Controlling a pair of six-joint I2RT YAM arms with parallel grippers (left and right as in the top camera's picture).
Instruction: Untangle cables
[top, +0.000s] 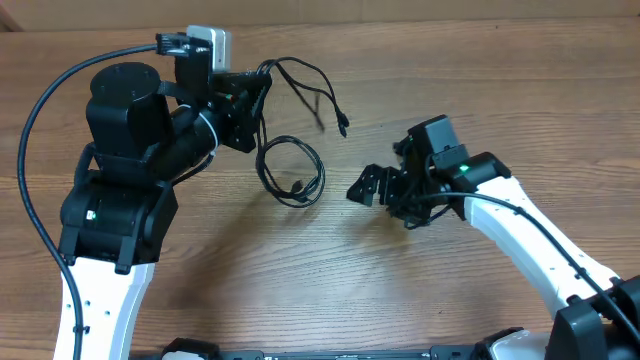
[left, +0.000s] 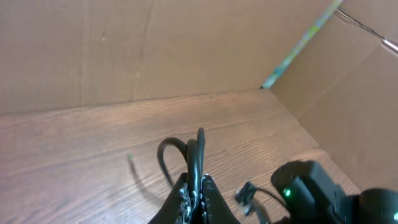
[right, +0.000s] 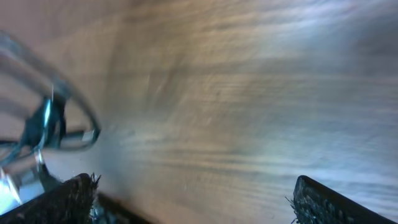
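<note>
Left gripper (top: 248, 100): clamped on one cable (top: 342, 124) near far edge of tabletop (top: 480, 60). Right gripper (top: 366, 187): wide, empty. Second cable (top: 299, 186): coiled mid-tabletop. Risk: thin pinch slips; lifting may drag coil if linked.

Wood-grain surface (top: 300, 300), cardboard walls (left: 74, 50)
Pale brown planks fill the overhead frame; in the left wrist view, two plain walls meet at a corner, upper right.

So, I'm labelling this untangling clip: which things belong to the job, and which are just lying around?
Job: held cable, pinched in the left fingers; coiled cable on the table.
Lying about: thick arm cable; cardboard wall.
</note>
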